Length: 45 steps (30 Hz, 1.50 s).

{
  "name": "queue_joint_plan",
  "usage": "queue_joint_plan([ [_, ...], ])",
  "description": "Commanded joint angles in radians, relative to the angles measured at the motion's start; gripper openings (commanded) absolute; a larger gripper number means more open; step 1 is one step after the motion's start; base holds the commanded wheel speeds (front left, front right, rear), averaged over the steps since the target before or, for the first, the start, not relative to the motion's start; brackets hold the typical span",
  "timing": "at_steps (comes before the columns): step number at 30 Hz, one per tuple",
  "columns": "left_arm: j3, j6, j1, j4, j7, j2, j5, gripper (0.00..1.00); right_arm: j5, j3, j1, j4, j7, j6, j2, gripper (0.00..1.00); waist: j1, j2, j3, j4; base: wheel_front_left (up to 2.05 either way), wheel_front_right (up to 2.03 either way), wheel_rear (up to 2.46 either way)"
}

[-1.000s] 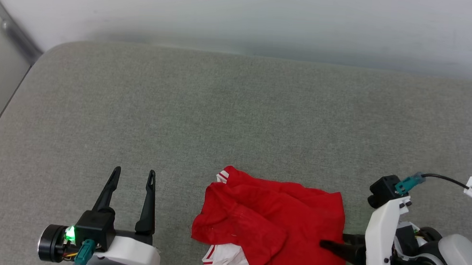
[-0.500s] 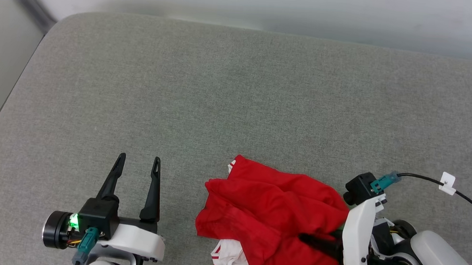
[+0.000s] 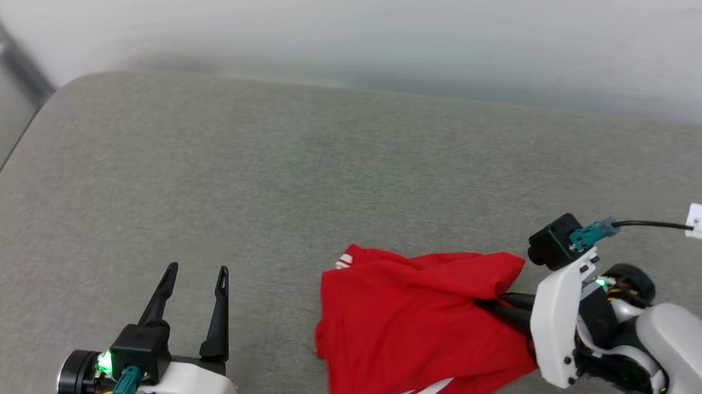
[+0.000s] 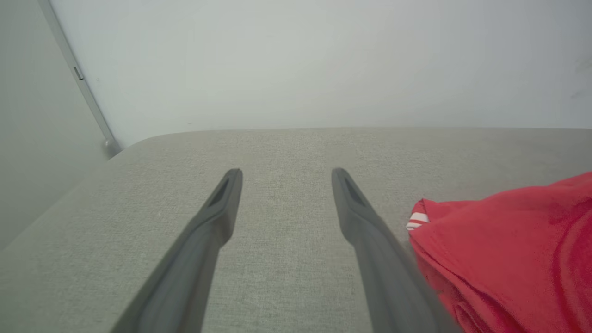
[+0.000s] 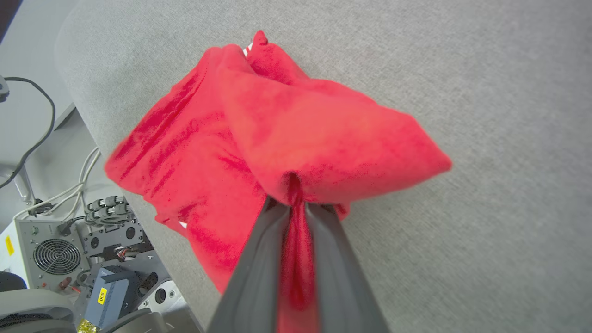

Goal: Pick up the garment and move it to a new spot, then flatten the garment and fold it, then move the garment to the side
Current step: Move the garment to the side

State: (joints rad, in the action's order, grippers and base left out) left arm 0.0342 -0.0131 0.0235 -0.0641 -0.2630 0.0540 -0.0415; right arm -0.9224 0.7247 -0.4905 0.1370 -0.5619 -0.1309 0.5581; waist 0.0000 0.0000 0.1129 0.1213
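Where the grey, fabric-covered counter (image 3: 268,174) comes closest to the robot, the left end effector (image 3: 198,268) hovers low over it with its two dark fingers spread wide, a green light glowing on the wrist behind them. Just to its right lies the garment (image 3: 404,320), a crumpled red heap with white-and-red trim showing at its near hem and again at its far left corner. Seen from the right wrist, part of the cloth reaches about to the counter's front edge, beyond which are a grey fan-fronted box (image 5: 46,254) and loose cables on the floor. At the heap's right side the right end effector (image 5: 296,208) has its fingers pressed together on a bunched fold of red cloth, which gathers to a peak at the tips. A black cable with a white tag (image 3: 699,218) trails away from that wrist. Beyond the garment, the counter stretches back to a pale wall (image 3: 360,29).
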Motion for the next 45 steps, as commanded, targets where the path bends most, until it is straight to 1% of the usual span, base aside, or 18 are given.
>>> queue_joint_plan([
  [1, 0.002, 0.003, 0.011, 0.005, -0.002, -0.001, -0.006, 1.00, 0.010, 0.011, -0.024, -0.022, -0.005, 0.000, 0.030, 0.00, 0.0000, 0.0000, -0.032, -0.049, 0.00, 0.00, 0.00],
  [7, 0.006, 0.016, 0.026, 0.019, -0.002, -0.003, -0.022, 1.00, 0.061, 0.068, -0.109, -0.118, -0.030, 0.000, 0.163, 0.00, 0.0000, 0.0000, -0.023, -0.161, 0.00, 0.00, 0.00],
  [10, 0.007, 0.017, 0.006, 0.027, -0.002, -0.003, -0.023, 1.00, 0.087, 0.077, -0.152, -0.131, -0.027, 0.000, 0.211, 0.00, 0.0000, 0.0000, 0.006, -0.214, 0.00, 0.00, 0.00],
  [13, 0.008, 0.008, -0.020, 0.031, -0.002, -0.003, -0.017, 1.00, 0.133, 0.086, -0.197, -0.118, -0.012, 0.000, 0.258, 0.00, 0.0000, 0.0000, 0.046, -0.251, 0.00, 0.00, 0.00],
  [16, 0.005, -0.003, -0.052, 0.036, -0.002, -0.003, -0.010, 1.00, 0.167, 0.082, -0.235, -0.072, 0.011, 0.000, 0.301, 0.00, 0.0000, 0.0000, 0.093, -0.268, 0.00, 0.00, 0.00],
  [20, -0.005, -0.019, -0.090, 0.054, -0.002, 0.006, 0.003, 1.00, 0.238, 0.055, -0.279, 0.013, 0.039, 0.000, 0.362, 0.00, 0.0000, 0.0000, 0.167, -0.271, 0.00, 0.00, 0.00],
  [25, -0.015, -0.030, -0.133, 0.081, -0.002, 0.017, 0.013, 1.00, 0.281, -0.032, -0.308, 0.171, 0.074, 0.001, 0.409, 0.00, 0.0000, 0.0000, 0.264, -0.256, 0.00, 0.00, 0.00],
  [29, -0.026, -0.040, -0.165, 0.100, -0.002, 0.020, 0.009, 1.00, 0.312, -0.115, -0.328, 0.300, 0.109, 0.001, 0.420, 0.00, 0.0000, 0.0000, 0.333, -0.244, 0.00, 0.00, 0.00],
  [34, -0.038, -0.050, -0.200, 0.123, -0.002, 0.024, 0.005, 1.00, 0.369, -0.220, -0.355, 0.425, 0.127, 0.001, 0.388, 0.00, 0.0000, 0.0000, 0.400, -0.238, 0.00, 0.00, 0.00],
  [38, -0.046, -0.056, -0.216, 0.130, -0.002, 0.024, 0.006, 1.00, 0.420, -0.276, -0.361, 0.493, 0.140, 0.001, 0.351, 0.00, 0.0000, 0.0000, 0.419, -0.232, 0.00, 0.00, 0.00],
  [41, -0.052, -0.058, -0.211, 0.119, -0.002, 0.020, 0.005, 1.00, 0.447, -0.311, -0.352, 0.545, 0.124, 0.001, 0.317, 0.00, 0.0000, 0.0000, 0.398, -0.233, 0.00, 0.00, 0.00],
  [42, -0.054, -0.055, -0.203, 0.113, -0.002, 0.019, 0.004, 1.00, 0.453, -0.323, -0.347, 0.559, 0.120, 0.001, 0.302, 0.72, 0.0000, 0.0000, 0.382, -0.234, 0.00, 0.00, 0.00],
  [43, -0.055, -0.052, -0.195, 0.107, -0.002, 0.017, 0.002, 1.00, 0.463, -0.335, -0.344, 0.565, 0.127, 0.001, 0.294, 1.00, 0.0000, 0.0000, 0.365, -0.234, 0.00, 0.00, 0.00],
  [45, -0.054, -0.050, -0.184, 0.096, -0.002, 0.014, -0.002, 1.00, 0.481, -0.362, -0.325, 0.583, 0.139, 0.001, 0.290, 1.00, 0.0000, 0.0000, 0.321, -0.229, 0.00, 0.00, 0.00],
])
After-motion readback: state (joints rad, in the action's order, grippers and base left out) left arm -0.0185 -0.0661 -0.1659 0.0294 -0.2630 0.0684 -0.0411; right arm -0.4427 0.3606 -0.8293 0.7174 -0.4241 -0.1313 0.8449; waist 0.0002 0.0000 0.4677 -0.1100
